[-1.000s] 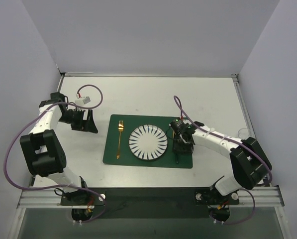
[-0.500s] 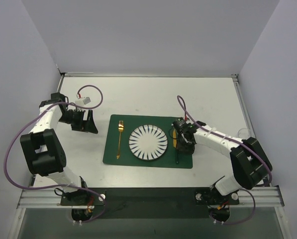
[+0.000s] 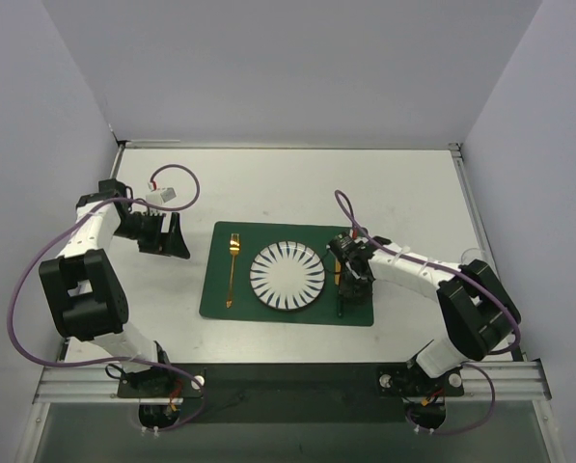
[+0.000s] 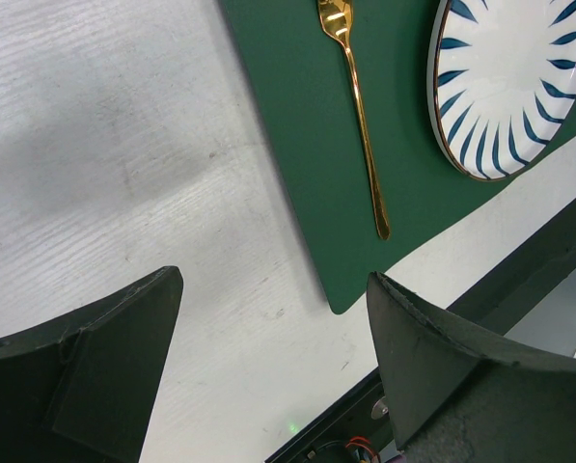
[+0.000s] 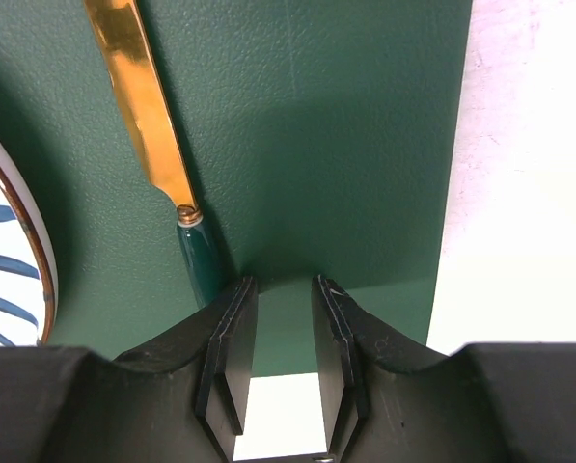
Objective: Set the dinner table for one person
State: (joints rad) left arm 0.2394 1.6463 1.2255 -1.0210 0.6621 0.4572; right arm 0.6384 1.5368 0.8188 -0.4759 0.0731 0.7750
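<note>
On the white dinner table (image 3: 297, 188) lies a dark green placemat (image 3: 215, 289). On it sit a white plate with blue stripes (image 3: 288, 277), a gold fork (image 3: 232, 268) to its left and a knife (image 3: 339, 289) with a gold blade and green handle to its right. My right gripper (image 3: 351, 278) hovers low over the mat beside the knife. In the right wrist view its fingers (image 5: 232, 328) stand slightly apart with nothing between them, and the knife (image 5: 152, 135) lies just left of them. My left gripper (image 3: 175, 238) is wide open and empty over bare table, left of the mat.
The left wrist view shows the fork (image 4: 360, 125), the plate rim (image 4: 480, 96) and the mat's corner (image 4: 341, 289) near the table's dark front edge. A metal rail frames the table (image 3: 288, 145). Purple cables loop over both arms.
The right gripper has moved only slightly beside the knife, which lies on the mat with its gold blade showing. The left arm has not moved.
</note>
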